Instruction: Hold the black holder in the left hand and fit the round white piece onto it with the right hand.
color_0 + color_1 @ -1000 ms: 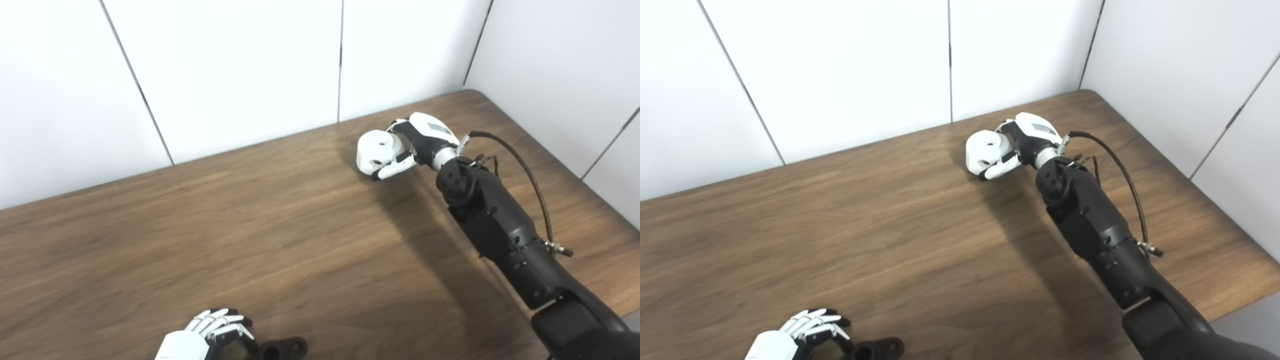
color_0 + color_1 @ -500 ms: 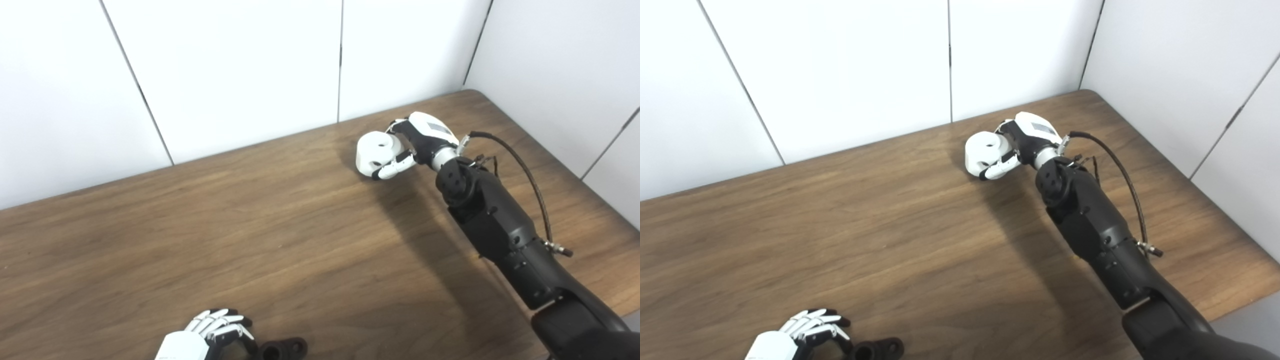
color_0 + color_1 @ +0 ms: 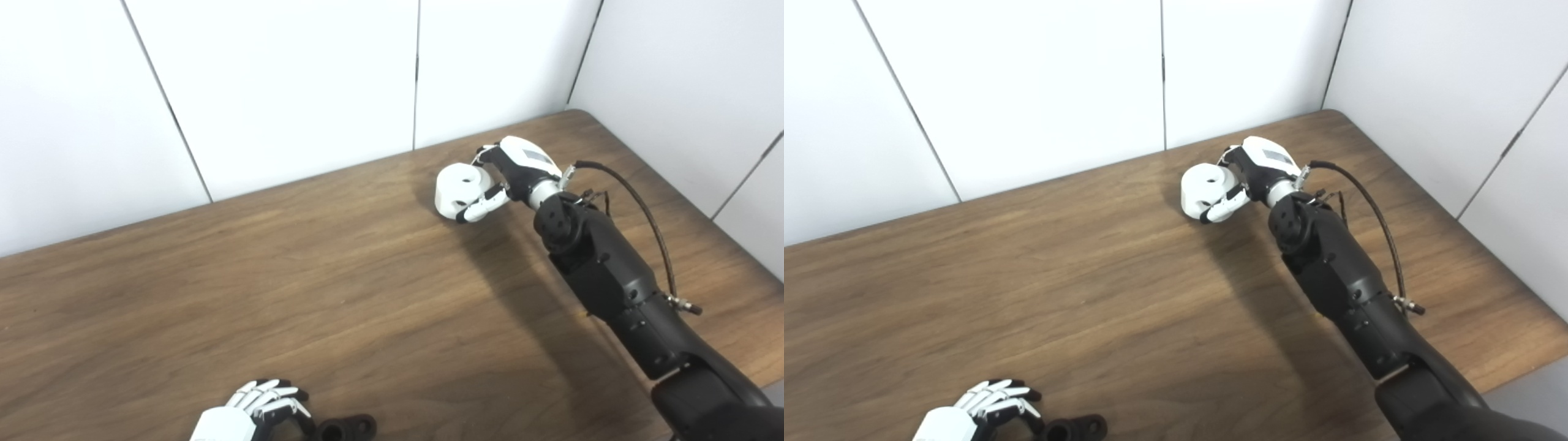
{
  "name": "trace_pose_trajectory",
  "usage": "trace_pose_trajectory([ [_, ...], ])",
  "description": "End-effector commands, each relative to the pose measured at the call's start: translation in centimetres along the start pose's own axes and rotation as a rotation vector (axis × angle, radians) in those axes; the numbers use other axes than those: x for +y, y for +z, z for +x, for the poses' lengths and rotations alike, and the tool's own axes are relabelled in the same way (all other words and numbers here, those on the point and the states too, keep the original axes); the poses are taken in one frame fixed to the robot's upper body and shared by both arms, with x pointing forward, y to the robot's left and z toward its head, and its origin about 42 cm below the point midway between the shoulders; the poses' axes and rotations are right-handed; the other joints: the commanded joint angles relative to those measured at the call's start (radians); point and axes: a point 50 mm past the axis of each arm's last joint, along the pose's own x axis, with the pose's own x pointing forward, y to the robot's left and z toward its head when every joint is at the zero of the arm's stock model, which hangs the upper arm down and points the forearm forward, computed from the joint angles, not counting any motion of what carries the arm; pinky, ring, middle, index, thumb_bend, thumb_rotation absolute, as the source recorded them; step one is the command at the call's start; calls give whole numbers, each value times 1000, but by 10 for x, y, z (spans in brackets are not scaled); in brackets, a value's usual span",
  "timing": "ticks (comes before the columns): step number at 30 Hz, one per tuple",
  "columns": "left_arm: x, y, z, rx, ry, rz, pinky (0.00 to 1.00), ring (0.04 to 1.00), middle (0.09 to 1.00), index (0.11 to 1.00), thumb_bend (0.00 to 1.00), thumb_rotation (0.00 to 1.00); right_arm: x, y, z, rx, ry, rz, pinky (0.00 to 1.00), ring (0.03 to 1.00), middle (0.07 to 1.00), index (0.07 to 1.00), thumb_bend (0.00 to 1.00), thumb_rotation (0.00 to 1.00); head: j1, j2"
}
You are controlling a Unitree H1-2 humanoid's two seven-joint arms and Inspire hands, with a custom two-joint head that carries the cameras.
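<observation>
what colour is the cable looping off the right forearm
Black. The cable arcs from near the wrist of the right hand down the forearm, clearest in the left eye view.

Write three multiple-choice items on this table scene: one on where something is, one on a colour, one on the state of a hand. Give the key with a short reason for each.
1. Where is the black holder?
A. at the near edge of the table, beside the left hand
B. in the far right corner
C. against the wall panels on the left

2. What colour is the round piece at the right hand?
A. black
B. white
C. brown

3. What is the right hand doing?
A. lying flat and open on the table
B. closed around the round piece
C. holding the black holder

Key: 1 A, the holder lies at the bottom of the picture, right next to the left hand. 2 B, the piece is plainly white against the brown table. 3 B, its fingers wrap the white piece far across the table.
</observation>
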Motion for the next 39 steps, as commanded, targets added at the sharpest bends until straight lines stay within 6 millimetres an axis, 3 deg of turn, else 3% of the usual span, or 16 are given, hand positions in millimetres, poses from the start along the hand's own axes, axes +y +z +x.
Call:
trace_pose_trajectory([
  [1, -13, -7, -14, 60, -102, 14, 863, 801, 732, 485, 521, 53, -30, 4, 2, -48, -107, -20, 970, 976, 897, 493, 526, 159, -1, 2],
  [24, -12, -5, -13, 58, -99, 19, 863, 802, 732, 485, 520, 53, -34, 8, -6, -94, -120, -35, 991, 967, 853, 485, 520, 144, 14, 21],
  [36, -12, 0, -9, 55, -95, 22, 845, 796, 730, 485, 522, 53, -49, 26, -38, -155, -55, -57, 967, 952, 837, 485, 521, 145, 114, 72],
  [39, -12, 3, -8, 55, -99, 24, 848, 800, 733, 486, 522, 54, -52, 32, -52, -181, -33, -74, 907, 943, 834, 485, 522, 146, 146, 88],
])
